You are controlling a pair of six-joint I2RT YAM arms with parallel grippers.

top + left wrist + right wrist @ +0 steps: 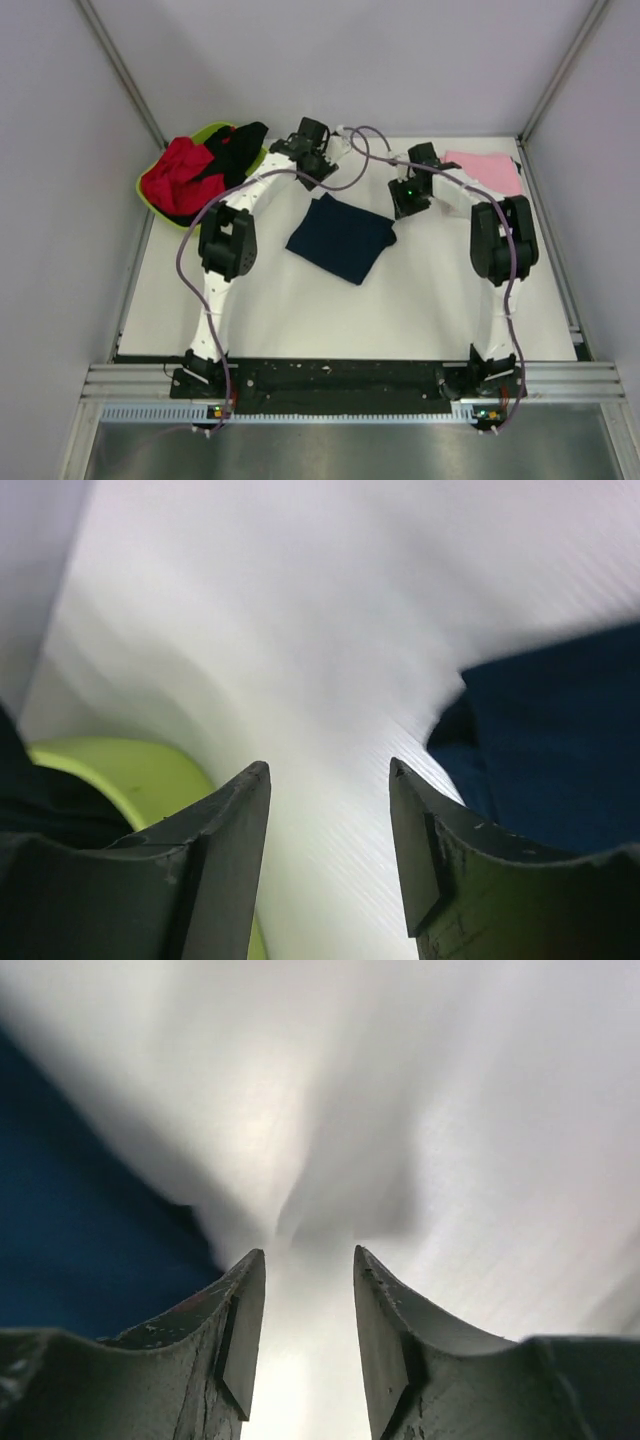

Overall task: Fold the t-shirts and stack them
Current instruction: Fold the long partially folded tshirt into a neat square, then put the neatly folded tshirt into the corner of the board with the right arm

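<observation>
Now: folded navy t-shirt [340, 238] on table [300, 300], nothing gripped

Beyond, left gripper [330, 770] and right gripper [308, 1252], fingers parted, empty. Farther back, pink t-shirt [485, 170] at right; red t-shirt [180, 175] and black t-shirt [237, 145] heaped in lime green basin [147, 192] at left.

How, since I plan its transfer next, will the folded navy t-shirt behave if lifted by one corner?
Probably floppy: the navy t-shirt is soft layered cloth, so its fold would likely sag open. Pushed, its loose edges may bunch rather than slide.
</observation>
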